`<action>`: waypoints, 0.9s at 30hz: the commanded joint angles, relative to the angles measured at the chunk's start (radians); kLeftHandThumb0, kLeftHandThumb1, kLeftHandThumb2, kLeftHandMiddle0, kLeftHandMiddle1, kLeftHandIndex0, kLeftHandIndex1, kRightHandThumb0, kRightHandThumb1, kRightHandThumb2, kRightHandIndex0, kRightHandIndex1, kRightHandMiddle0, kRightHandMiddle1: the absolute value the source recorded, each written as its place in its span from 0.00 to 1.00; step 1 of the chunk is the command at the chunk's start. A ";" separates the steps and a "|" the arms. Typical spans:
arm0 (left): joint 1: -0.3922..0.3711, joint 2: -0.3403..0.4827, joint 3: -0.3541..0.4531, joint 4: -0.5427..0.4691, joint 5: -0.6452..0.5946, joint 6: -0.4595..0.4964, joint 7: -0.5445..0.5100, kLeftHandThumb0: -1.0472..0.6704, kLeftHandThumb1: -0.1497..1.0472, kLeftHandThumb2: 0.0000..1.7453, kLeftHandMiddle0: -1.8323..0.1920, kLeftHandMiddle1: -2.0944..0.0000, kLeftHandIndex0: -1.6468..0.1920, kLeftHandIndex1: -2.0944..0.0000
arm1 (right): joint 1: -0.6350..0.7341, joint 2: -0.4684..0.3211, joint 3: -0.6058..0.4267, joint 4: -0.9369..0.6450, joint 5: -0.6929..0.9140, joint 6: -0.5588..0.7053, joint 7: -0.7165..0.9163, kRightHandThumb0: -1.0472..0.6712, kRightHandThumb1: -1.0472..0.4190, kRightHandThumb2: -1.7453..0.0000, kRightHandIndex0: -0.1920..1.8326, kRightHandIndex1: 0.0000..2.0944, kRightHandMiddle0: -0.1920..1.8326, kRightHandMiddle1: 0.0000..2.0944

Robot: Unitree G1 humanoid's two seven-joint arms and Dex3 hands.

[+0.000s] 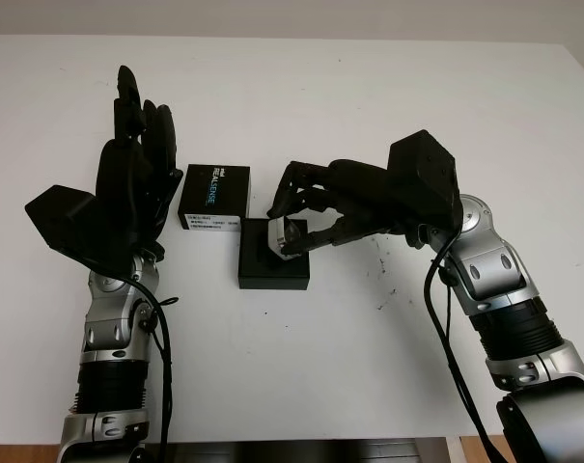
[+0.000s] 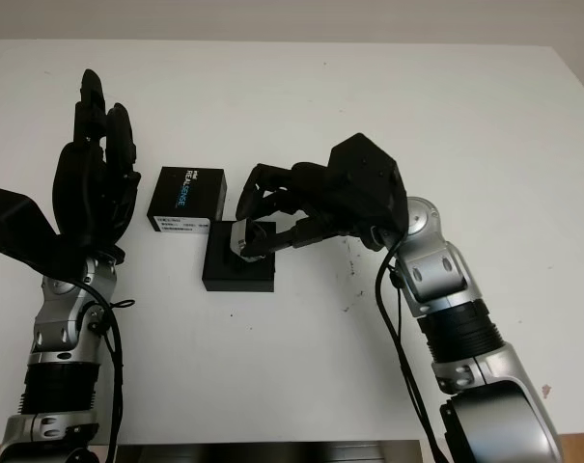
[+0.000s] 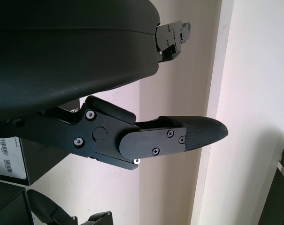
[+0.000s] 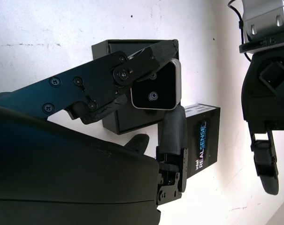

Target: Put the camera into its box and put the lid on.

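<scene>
Centrally on the white worktop [image 1: 369, 87]: open black box base [image 1: 273, 268], just in front of the RealSense-printed lid [image 1: 214, 196], corners near touching. Right hand [image 1: 293, 220] reaching in from the right, fingers [image 4: 132, 70] clamped on the silver-edged camera [image 4: 156, 91], dark lens face visible from the wrist. Camera held tilted over the box base's rear edge; seated in the box or just above it, cannot tell. Left hand [image 1: 137, 154] raised upright at the left, just beside the lid, apart from it, open and holding nothing. Small dark specks [image 1: 378, 280] on the worktop right of the box.
</scene>
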 commanded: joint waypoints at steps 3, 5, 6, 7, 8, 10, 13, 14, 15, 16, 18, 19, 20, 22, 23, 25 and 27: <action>0.016 -0.004 -0.003 -0.012 0.000 -0.010 -0.002 0.20 1.00 0.30 1.00 1.00 1.00 1.00 | -0.004 -0.007 0.001 0.001 -0.007 -0.011 0.001 0.39 0.09 0.97 0.12 0.40 0.26 0.87; 0.015 -0.006 -0.002 -0.010 0.000 -0.013 0.001 0.20 1.00 0.30 1.00 1.00 1.00 1.00 | -0.001 -0.008 0.002 0.003 -0.013 -0.025 -0.002 0.39 0.09 0.97 0.12 0.39 0.26 0.87; 0.015 -0.007 -0.002 -0.009 -0.001 -0.015 0.001 0.20 1.00 0.30 1.00 1.00 1.00 1.00 | 0.000 -0.007 0.002 0.004 -0.015 -0.030 -0.003 0.39 0.09 0.97 0.12 0.40 0.26 0.87; 0.015 -0.007 -0.002 -0.009 -0.001 -0.016 0.001 0.20 1.00 0.30 1.00 1.00 1.00 1.00 | 0.001 -0.007 0.001 0.005 -0.017 -0.033 -0.004 0.39 0.09 0.97 0.13 0.40 0.26 0.86; 0.016 -0.007 -0.002 -0.011 -0.001 -0.014 0.002 0.20 1.00 0.30 1.00 1.00 1.00 1.00 | 0.001 -0.006 0.000 0.008 -0.017 -0.038 -0.003 0.39 0.09 0.97 0.13 0.40 0.26 0.86; 0.016 -0.006 -0.001 -0.009 -0.003 -0.014 -0.001 0.20 1.00 0.30 1.00 1.00 1.00 1.00 | 0.002 -0.005 -0.001 0.013 -0.020 -0.050 -0.005 0.39 0.09 0.97 0.13 0.40 0.26 0.86; 0.017 -0.004 -0.002 -0.009 -0.001 -0.012 -0.001 0.20 1.00 0.30 1.00 1.00 1.00 1.00 | 0.003 -0.003 -0.002 0.019 -0.021 -0.055 -0.006 0.39 0.09 0.97 0.13 0.40 0.26 0.87; 0.017 -0.004 -0.001 -0.010 -0.003 -0.010 -0.001 0.20 1.00 0.30 1.00 1.00 1.00 1.00 | 0.003 -0.003 -0.002 0.019 -0.021 -0.054 -0.006 0.38 0.09 0.97 0.13 0.40 0.26 0.87; 0.017 -0.004 -0.001 -0.010 -0.003 -0.009 -0.001 0.20 1.00 0.30 1.00 1.00 1.00 1.00 | 0.003 -0.004 -0.001 0.017 -0.024 -0.056 -0.008 0.39 0.09 0.97 0.12 0.40 0.26 0.87; 0.017 -0.002 -0.001 -0.010 -0.004 -0.008 -0.003 0.19 1.00 0.30 1.00 1.00 1.00 1.00 | 0.003 -0.004 0.000 0.015 -0.026 -0.055 -0.009 0.38 0.09 0.97 0.13 0.40 0.26 0.87; 0.017 0.000 -0.002 -0.010 0.001 -0.012 -0.002 0.20 1.00 0.30 1.00 1.00 1.00 1.00 | 0.002 -0.005 0.001 0.014 -0.028 -0.055 -0.011 0.39 0.09 0.97 0.13 0.40 0.26 0.87; 0.018 0.000 -0.002 -0.012 0.002 -0.011 -0.002 0.20 1.00 0.30 1.00 1.00 1.00 1.00 | 0.002 -0.004 0.000 0.014 -0.028 -0.056 -0.013 0.39 0.09 0.97 0.13 0.40 0.25 0.87; 0.018 0.000 -0.002 -0.014 0.002 -0.011 -0.001 0.20 1.00 0.30 1.00 1.00 1.00 1.00 | 0.003 -0.004 -0.001 0.014 -0.028 -0.056 -0.015 0.39 0.09 0.97 0.13 0.40 0.25 0.87; 0.018 0.000 -0.002 -0.015 0.000 -0.008 -0.002 0.20 1.00 0.30 1.00 1.00 1.00 1.00 | 0.004 -0.004 -0.002 0.014 -0.028 -0.056 -0.018 0.39 0.09 0.97 0.13 0.40 0.25 0.87; 0.018 0.002 -0.002 -0.013 -0.002 -0.009 -0.006 0.20 1.00 0.30 1.00 1.00 1.00 1.00 | 0.004 -0.004 -0.002 0.011 -0.029 -0.053 -0.020 0.39 0.09 0.97 0.13 0.40 0.25 0.87; 0.017 0.004 -0.002 -0.010 -0.002 -0.011 -0.011 0.19 1.00 0.30 1.00 1.00 1.00 1.00 | 0.006 -0.003 -0.002 0.010 -0.031 -0.051 -0.026 0.39 0.09 0.97 0.13 0.40 0.25 0.87; 0.018 0.002 -0.002 -0.012 0.001 -0.009 -0.007 0.19 1.00 0.30 1.00 1.00 1.00 1.00 | 0.009 -0.003 -0.002 0.010 -0.032 -0.055 -0.031 0.39 0.09 0.97 0.13 0.40 0.25 0.87</action>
